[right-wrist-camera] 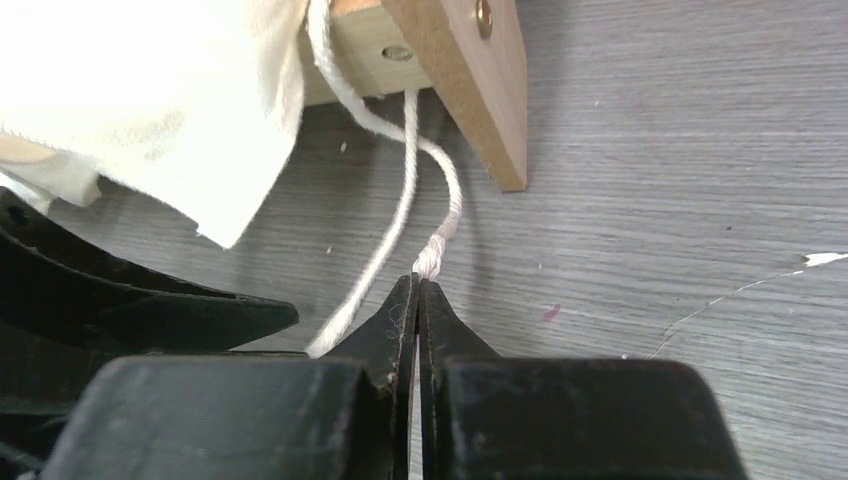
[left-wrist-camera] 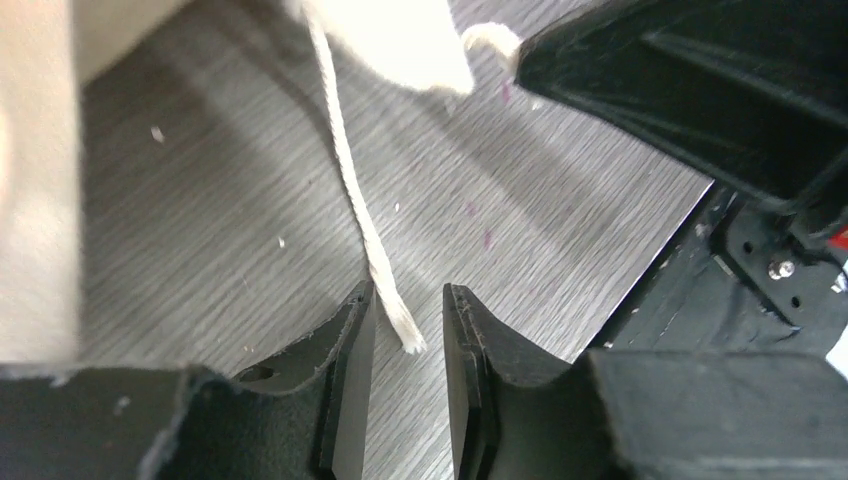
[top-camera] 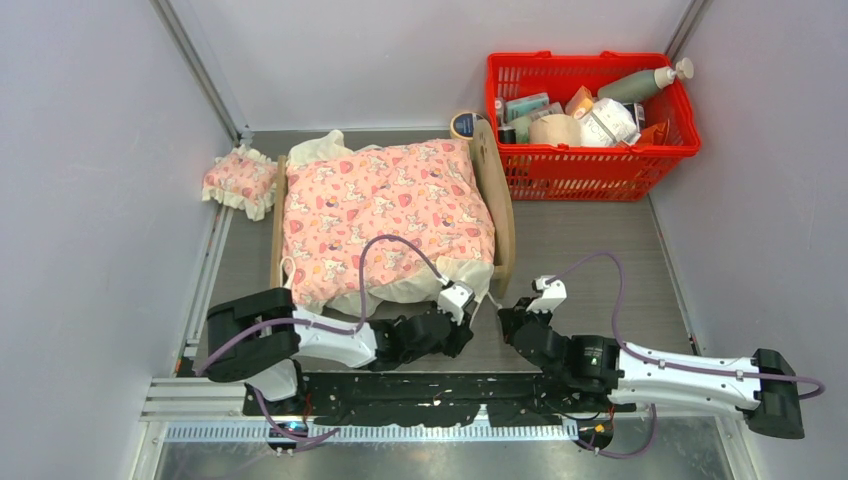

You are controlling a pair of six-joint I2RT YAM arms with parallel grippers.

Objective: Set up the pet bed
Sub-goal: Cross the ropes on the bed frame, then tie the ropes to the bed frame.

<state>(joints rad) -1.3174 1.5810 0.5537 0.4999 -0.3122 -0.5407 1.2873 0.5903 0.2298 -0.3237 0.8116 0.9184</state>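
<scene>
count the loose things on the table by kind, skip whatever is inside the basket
pet bed: 1
pink blanket: 1
pink frilled pillow: 1
red basket: 1
small round dark item behind the headboard: 1
total: 5

Pet bed [top-camera: 497,190] sits centre frame on the worktop [top-camera: 590,250], blanket [top-camera: 385,215] on it. Pillow [top-camera: 240,180] lies left of it; basket [top-camera: 590,160] upper right. Cord [right-wrist-camera: 457,200] apparently trails from its lower-right corner.
</scene>
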